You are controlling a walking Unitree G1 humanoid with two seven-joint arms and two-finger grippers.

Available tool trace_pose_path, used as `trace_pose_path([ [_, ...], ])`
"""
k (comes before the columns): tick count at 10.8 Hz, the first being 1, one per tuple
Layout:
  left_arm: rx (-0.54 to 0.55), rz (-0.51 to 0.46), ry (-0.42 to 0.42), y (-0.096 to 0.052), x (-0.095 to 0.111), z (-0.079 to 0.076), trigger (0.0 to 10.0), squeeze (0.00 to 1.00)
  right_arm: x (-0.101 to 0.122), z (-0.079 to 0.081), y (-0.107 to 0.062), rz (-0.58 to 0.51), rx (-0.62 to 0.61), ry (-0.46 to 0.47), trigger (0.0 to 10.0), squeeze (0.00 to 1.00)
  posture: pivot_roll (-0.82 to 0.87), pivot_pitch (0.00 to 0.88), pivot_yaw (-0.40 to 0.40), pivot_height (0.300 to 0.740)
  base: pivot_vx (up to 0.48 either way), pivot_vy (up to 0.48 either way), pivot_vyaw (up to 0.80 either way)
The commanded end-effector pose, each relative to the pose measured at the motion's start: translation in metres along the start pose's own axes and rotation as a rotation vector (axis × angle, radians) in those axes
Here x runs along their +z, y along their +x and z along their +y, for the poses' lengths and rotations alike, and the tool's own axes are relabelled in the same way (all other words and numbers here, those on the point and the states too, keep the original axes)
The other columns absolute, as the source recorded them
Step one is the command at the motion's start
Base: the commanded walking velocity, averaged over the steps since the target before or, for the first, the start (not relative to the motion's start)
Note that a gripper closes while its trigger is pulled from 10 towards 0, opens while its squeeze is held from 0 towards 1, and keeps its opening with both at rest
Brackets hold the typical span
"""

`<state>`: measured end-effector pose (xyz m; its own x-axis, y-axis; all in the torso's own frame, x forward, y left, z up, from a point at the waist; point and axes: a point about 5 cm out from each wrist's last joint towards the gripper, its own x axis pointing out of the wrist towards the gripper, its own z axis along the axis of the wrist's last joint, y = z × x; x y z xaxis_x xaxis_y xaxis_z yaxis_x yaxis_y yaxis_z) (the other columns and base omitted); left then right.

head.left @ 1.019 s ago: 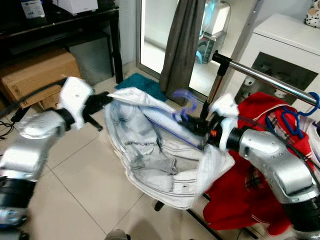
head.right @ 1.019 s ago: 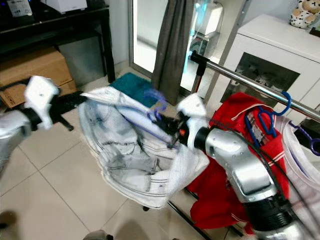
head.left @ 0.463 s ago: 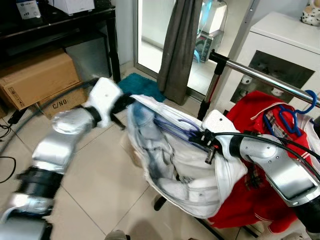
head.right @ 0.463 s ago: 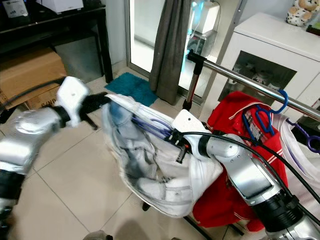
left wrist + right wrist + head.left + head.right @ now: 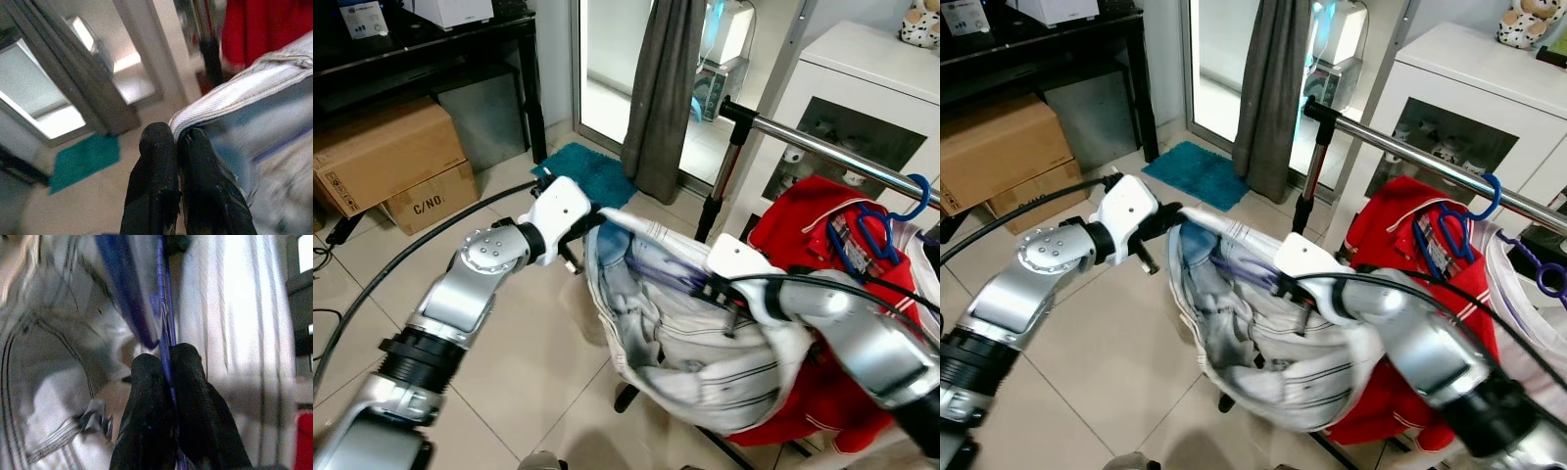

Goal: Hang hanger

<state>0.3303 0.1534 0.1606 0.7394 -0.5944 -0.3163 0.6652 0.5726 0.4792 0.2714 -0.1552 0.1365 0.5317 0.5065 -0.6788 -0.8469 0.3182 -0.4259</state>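
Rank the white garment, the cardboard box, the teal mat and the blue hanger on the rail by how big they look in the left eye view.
1. white garment
2. cardboard box, though it sits farther back
3. teal mat
4. blue hanger

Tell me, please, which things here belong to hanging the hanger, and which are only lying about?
Belonging to the job:
- purple hanger, pinched by right gripper
- white striped garment, hem pinched by left gripper
- clothes rail

Lying about:
- cardboard boxes
- teal mat
- grey curtain
- red garment
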Motion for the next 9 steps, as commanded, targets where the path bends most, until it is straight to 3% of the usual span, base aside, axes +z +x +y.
trace_pose_path([
  [1, 0.053, 0.049, 0.068, -0.011, -0.004, 0.018, 0.0, 0.00, -0.013, -0.003, -0.009, 0.059, -0.005, 0.010, 0.0, 0.00, 0.00, 0.000, -0.046, 0.740, 0.000, 0.000, 0.00],
  [3, 0.064, 0.162, 0.131, -0.026, -0.023, 0.031, 0.0, 0.00, -0.017, -0.006, -0.020, 0.040, 0.007, 0.058, 0.0, 0.00, 0.01, 0.000, -0.047, 0.740, 0.000, 0.000, 0.00],
  [5, 0.077, 0.236, 0.151, -0.036, -0.038, 0.038, 0.0, 0.00, -0.014, -0.007, -0.030, -0.051, 0.037, 0.104, 0.0, 0.00, 0.01, 0.000, -0.049, 0.740, 0.000, 0.000, 0.00],
  [7, 0.137, 0.257, 0.122, -0.042, -0.049, 0.048, 0.0, 0.00, -0.011, -0.003, -0.040, -0.134, 0.083, 0.125, 0.0, 0.00, 0.02, 0.000, -0.051, 0.740, 0.000, 0.000, 0.00],
  [9, 0.172, 0.190, 0.041, -0.048, -0.050, 0.056, 0.0, 0.00, -0.018, -0.008, -0.044, -0.147, 0.046, 0.183, 0.0, 0.00, 0.01, 0.000, -0.045, 0.740, 0.000, 0.000, 0.00],
])
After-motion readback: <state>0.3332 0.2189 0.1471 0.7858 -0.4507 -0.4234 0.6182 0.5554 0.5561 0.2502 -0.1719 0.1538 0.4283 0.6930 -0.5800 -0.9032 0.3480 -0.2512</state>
